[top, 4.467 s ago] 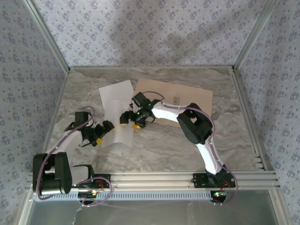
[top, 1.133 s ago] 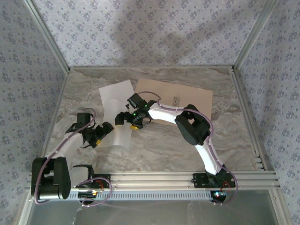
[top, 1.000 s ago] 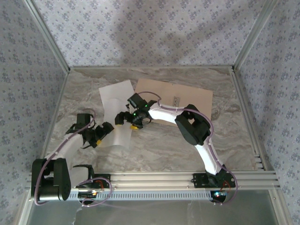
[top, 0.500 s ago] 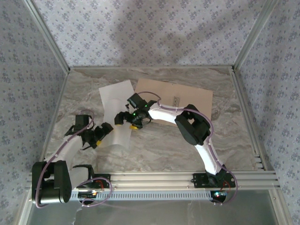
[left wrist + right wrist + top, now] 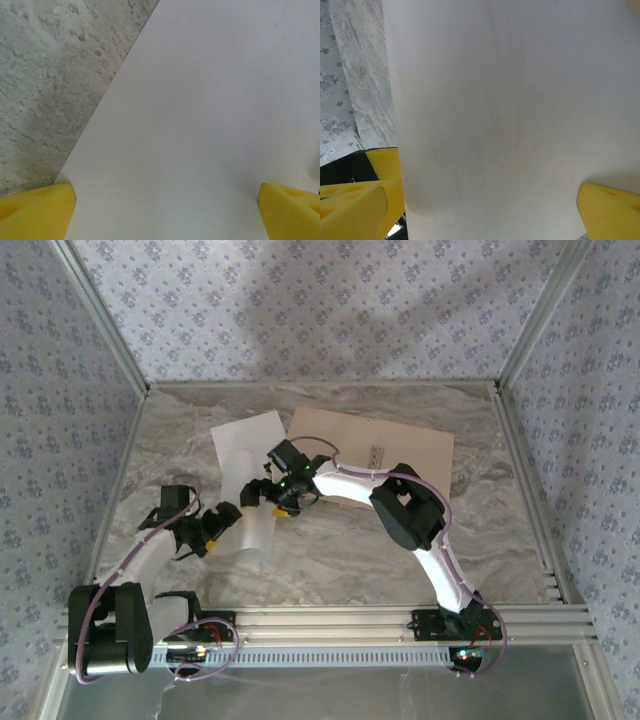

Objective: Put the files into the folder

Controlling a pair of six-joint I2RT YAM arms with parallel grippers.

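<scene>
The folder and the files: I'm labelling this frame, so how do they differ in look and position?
The folder is tan-brown with a small grey clip; the files are plain white. The folder lies right of the files. The open left gripper and right gripper are both over the files, while the right arm crosses the folder's left part. Both rest on the marble table.

We see the files [image 5: 248, 440] as plain white and the folder [image 5: 405, 445] as tan-brown, with a small grey clip [image 5: 377, 454]. The desk [image 5: 330, 560] is grey-veined marble. The walls [image 5: 330, 310] are pale lilac with small floral sprigs. The left end effector [image 5: 165, 215] and right end effector [image 5: 482, 207] carry yellow pads [image 5: 35, 210]. The arms [image 5: 340, 478] are white with black joints.
</scene>
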